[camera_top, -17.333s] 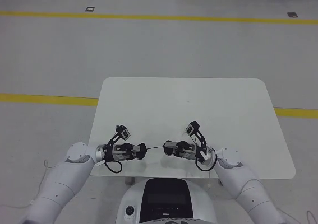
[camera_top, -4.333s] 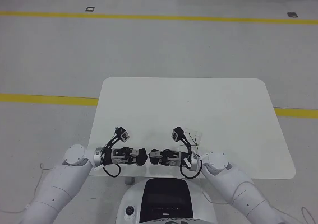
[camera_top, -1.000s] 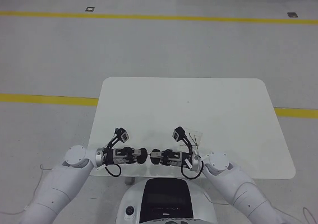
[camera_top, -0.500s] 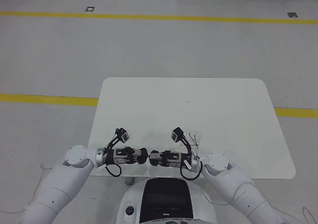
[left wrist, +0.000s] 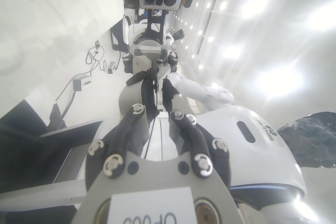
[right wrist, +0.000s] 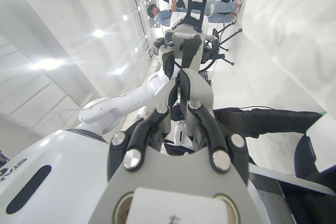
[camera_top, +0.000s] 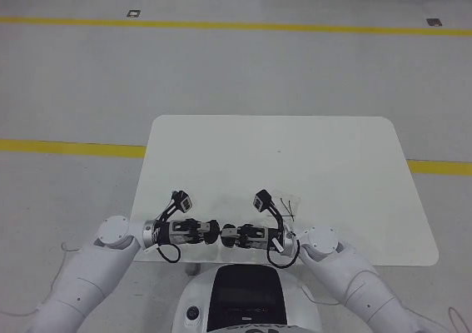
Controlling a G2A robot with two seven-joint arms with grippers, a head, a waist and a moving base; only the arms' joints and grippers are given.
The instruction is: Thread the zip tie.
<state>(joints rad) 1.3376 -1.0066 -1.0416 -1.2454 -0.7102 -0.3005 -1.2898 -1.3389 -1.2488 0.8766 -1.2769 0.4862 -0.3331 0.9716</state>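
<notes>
Right gripper (camera_top: pixel 228 234) clamped on zip tie (right wrist: pixel 178 67); strap runs from its tips to left gripper (camera_top: pixel 211 232), tip-to-tip over near table (camera_top: pixel 302 150) edge. Left grip: can't tell.

Robot lab hall: yellow floor lines (camera_top: pixel 219 26), white table (camera_top: pixel 344 166), ceiling spotlights (right wrist: pixel 98 33)

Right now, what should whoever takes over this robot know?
Left gripper: shut on the zip tie.
Right gripper: shut on the same tie.
They face each other, almost touching, above the table's near edge. A clear bag lies on the table.
Done: tie held by both grippers.
To do: whether the tip has entered the head is too small to tell; push it through.
</notes>
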